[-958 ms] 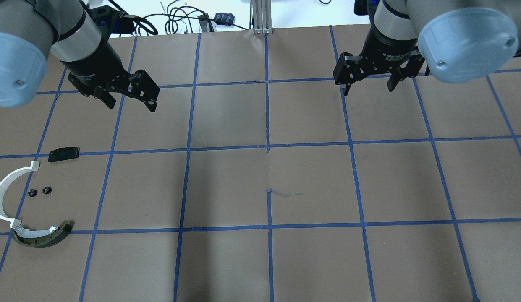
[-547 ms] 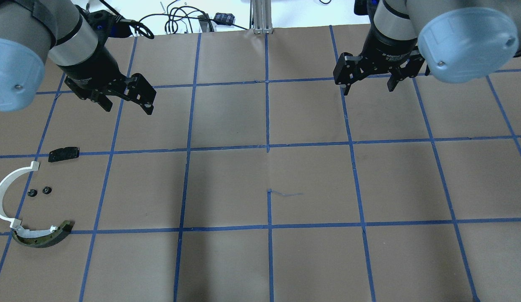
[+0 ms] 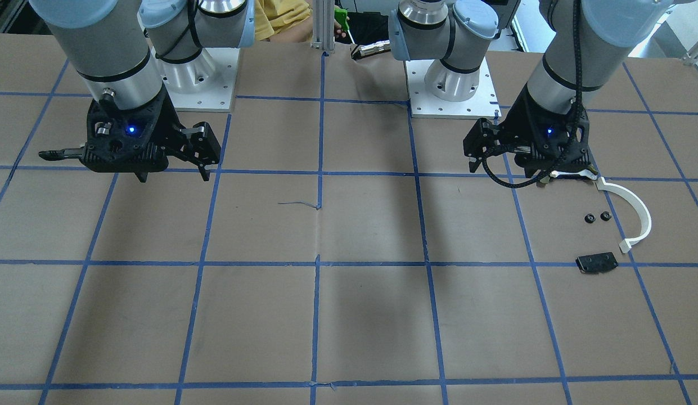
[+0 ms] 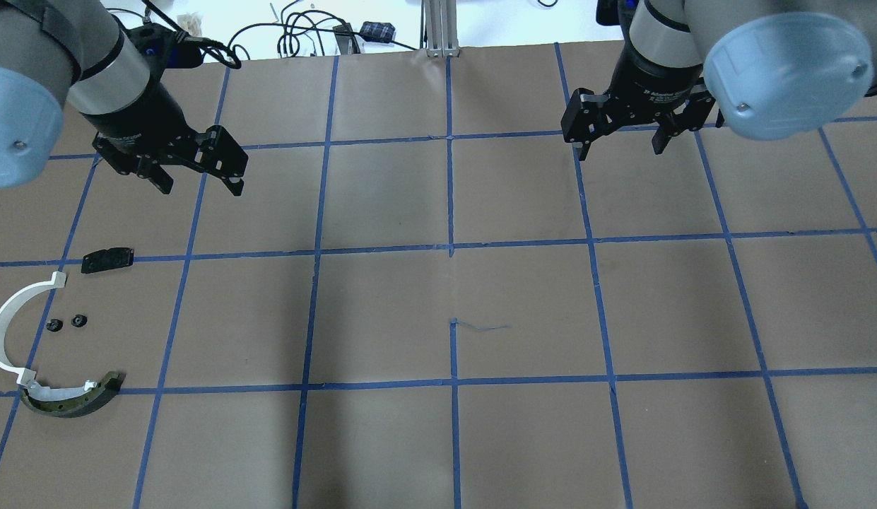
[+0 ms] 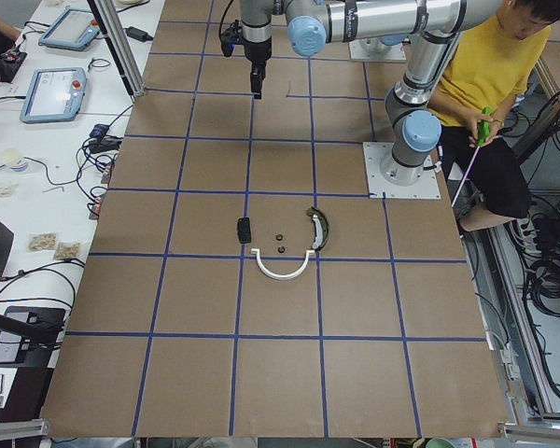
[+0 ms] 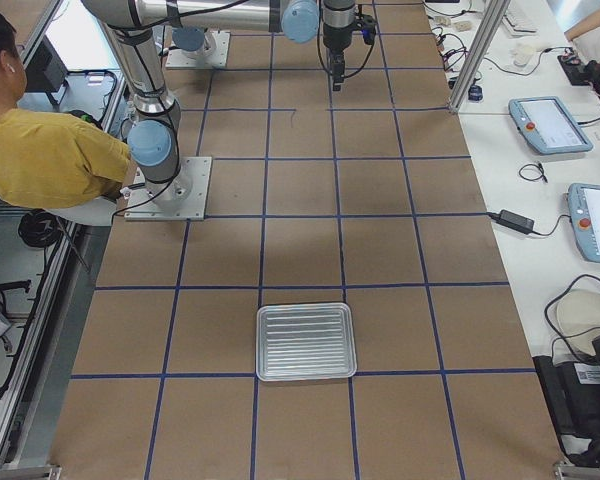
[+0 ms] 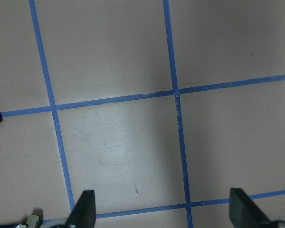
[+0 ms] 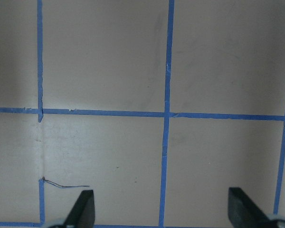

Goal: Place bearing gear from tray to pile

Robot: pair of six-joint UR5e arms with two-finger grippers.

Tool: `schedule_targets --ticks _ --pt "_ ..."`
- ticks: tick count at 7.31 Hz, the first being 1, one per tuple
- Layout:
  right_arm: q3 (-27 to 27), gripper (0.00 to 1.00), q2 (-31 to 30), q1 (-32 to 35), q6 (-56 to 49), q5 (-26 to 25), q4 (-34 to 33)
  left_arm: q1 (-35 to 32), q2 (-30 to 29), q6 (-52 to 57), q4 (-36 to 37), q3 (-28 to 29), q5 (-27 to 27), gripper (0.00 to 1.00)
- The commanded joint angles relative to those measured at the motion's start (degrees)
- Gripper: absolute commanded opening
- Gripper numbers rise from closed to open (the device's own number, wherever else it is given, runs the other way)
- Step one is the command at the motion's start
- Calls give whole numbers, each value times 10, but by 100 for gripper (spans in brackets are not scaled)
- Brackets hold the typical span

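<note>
The pile lies at the table's left: a white curved arc strip [image 4: 3, 332], a flat black piece [image 4: 107, 259], a dark curved metal piece [image 4: 71, 399] and two small black gears [image 4: 54, 325] [image 4: 78, 321]. The pile also shows in the front view, with the arc [image 3: 641, 216] and the gears [image 3: 597, 217]. My left gripper [image 4: 198, 185] hangs open and empty above the table, beyond the pile. My right gripper [image 4: 620, 150] is open and empty at the far right. The silver tray [image 6: 306, 342] shows only in the exterior right view and looks empty.
Brown paper with a blue tape grid [image 4: 452, 247] covers the table. Cables and small devices [image 4: 304, 32] lie past the far edge. A person in a yellow shirt [image 5: 495, 75] sits behind the robot bases.
My left gripper has moved left and a little nearer the robot, staying open and empty. The right arm has not moved.
</note>
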Motion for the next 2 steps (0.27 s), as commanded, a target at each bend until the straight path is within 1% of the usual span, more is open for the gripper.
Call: schedule_targets --ticks 1,2 --pt "0 100 0 -1 0 0 0 -1 1 -21 -1 0 -10 100" --pt "0 100 0 0 0 0 0 -1 3 -20 -2 0 -9 100"
